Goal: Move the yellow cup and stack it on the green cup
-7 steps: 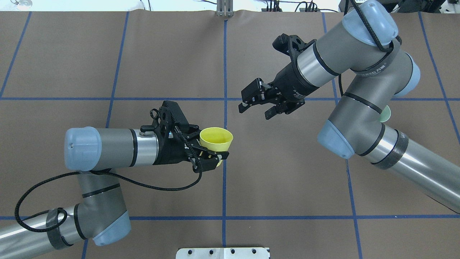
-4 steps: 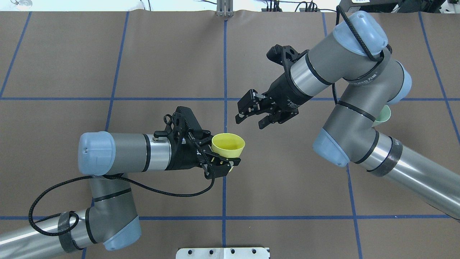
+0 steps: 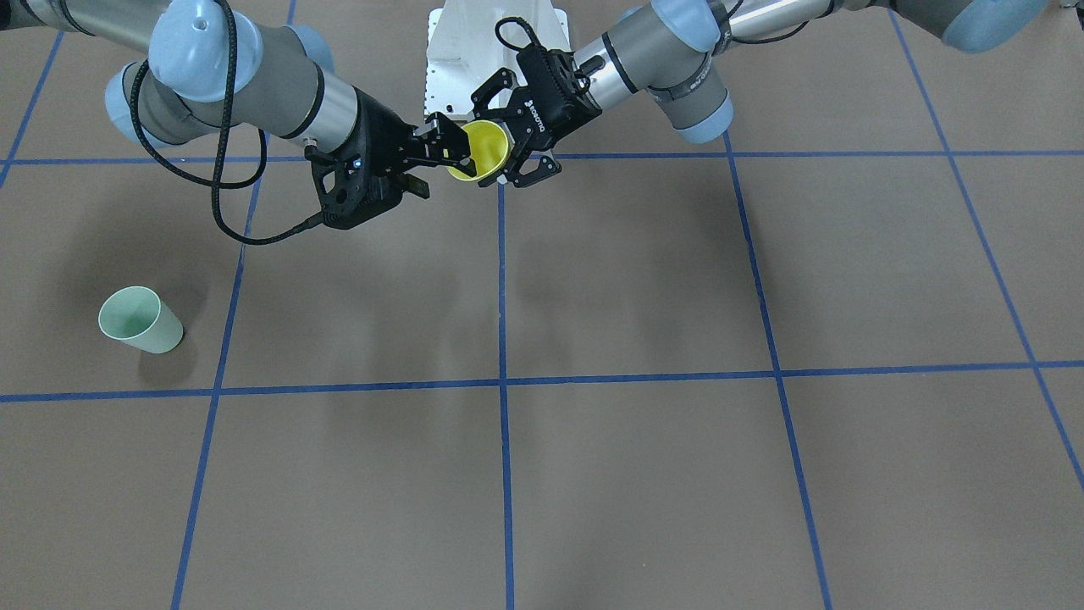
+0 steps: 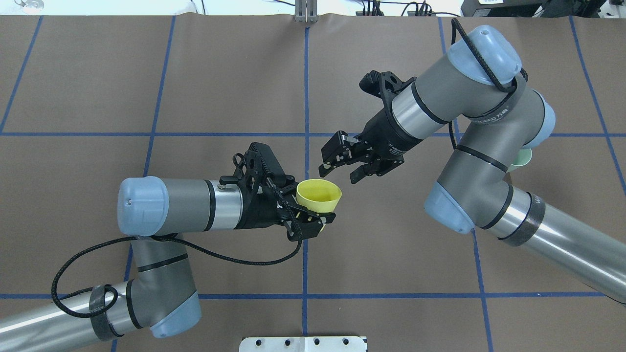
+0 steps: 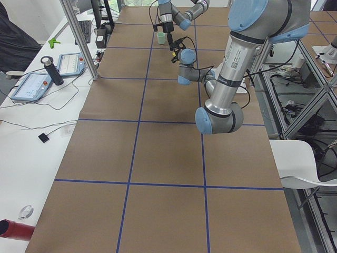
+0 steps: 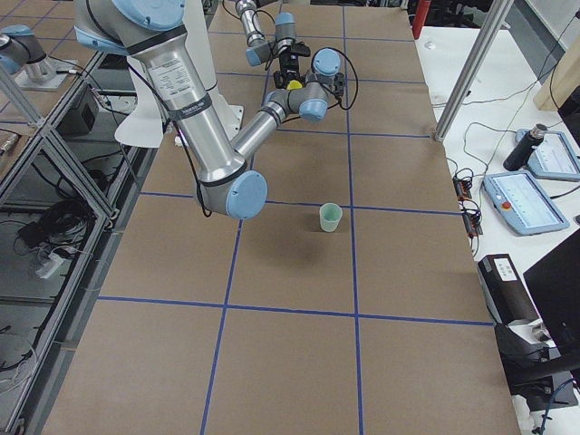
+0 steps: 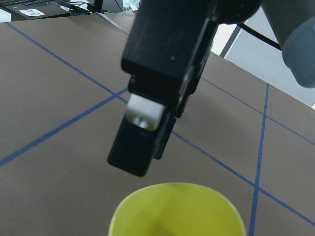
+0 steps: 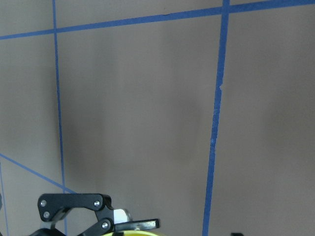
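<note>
The left arm comes in from the robot's left side, its forearm roughly level and its wrist pointing toward the middle of the table. The left gripper (image 4: 314, 215) has its fingers closed around the yellow cup (image 4: 319, 195), held clear of the table. The right arm is bent sharply at the elbow and angles down toward the cup. The right gripper (image 4: 338, 175), fingers spread apart and empty, hangs close beside the cup's rim.

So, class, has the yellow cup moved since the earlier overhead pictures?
Yes. The yellow cup has shifted rightward in the overhead view, crossing the central blue tape line toward the right gripper.
</note>
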You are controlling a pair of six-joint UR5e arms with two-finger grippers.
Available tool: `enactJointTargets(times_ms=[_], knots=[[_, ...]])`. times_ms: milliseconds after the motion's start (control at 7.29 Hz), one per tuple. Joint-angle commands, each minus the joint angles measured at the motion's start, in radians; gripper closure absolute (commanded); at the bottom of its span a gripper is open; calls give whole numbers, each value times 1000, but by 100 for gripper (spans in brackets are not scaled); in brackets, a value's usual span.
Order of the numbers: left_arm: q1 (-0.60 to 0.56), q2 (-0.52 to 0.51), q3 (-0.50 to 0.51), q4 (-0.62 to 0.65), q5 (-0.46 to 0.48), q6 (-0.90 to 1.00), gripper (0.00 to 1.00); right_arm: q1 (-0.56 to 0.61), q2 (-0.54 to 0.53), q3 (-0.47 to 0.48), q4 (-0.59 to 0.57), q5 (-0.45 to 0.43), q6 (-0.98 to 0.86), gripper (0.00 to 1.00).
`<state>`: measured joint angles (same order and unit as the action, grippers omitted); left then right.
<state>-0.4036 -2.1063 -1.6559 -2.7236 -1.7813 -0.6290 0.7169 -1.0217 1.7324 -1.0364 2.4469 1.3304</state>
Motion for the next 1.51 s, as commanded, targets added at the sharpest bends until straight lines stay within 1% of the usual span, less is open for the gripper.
enactJointTargets(times_ms=[0,274,411,685,1234,1371], knots=[[-1,-6,4,-4,-1,0,100,-7,-4,1,-4,1,1,30],[0,-8,16,-4,39,6,100,-13,-6,1,-4,1,1,38],[0,-8,21,-4,39,6,100,-13,-8,3,1,3,1,40],[-1,-11,21,-5,39,6,100,-14,-9,4,1,3,1,47],[-1,-17,21,-5,39,6,100,-16,-20,6,4,6,0,53],[-1,-17,21,-5,40,6,100,-14,-29,10,6,7,0,58]])
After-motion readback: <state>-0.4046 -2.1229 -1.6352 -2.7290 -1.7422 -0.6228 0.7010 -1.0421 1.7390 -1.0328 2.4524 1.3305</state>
